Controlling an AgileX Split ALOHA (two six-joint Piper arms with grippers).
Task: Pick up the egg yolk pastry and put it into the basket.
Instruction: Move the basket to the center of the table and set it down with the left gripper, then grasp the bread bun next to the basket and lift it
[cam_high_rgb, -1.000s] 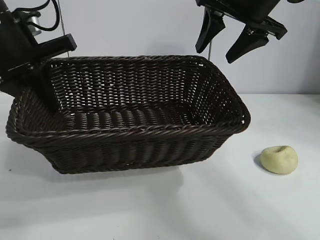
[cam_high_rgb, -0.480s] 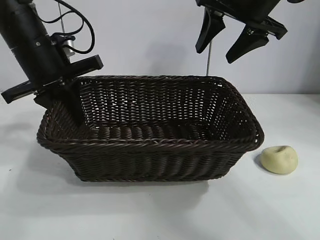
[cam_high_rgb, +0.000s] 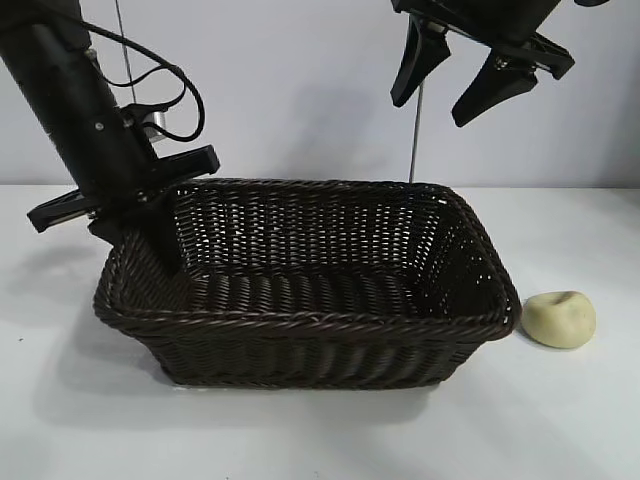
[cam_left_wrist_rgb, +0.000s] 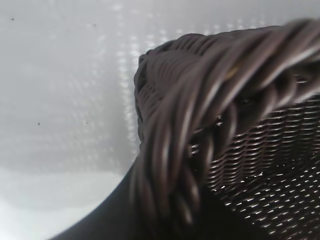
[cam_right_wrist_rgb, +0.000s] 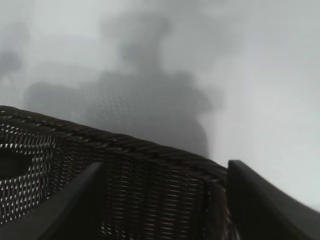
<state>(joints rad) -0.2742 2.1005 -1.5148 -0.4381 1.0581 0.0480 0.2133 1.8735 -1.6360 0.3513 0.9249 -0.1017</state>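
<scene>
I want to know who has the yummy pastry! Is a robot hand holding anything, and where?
Not the pastry. The left gripper holds the basket by its left rim; the right gripper is empty.

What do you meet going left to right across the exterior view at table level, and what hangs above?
Left gripper clamped on the basket's left rim, then the basket, then the egg yolk pastry on the table just past its right end. The right gripper hangs open above the basket's right half.

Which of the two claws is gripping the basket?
The left gripper, clamped on the basket rim at its left end. The right gripper hangs open above the basket, touching nothing.
</scene>
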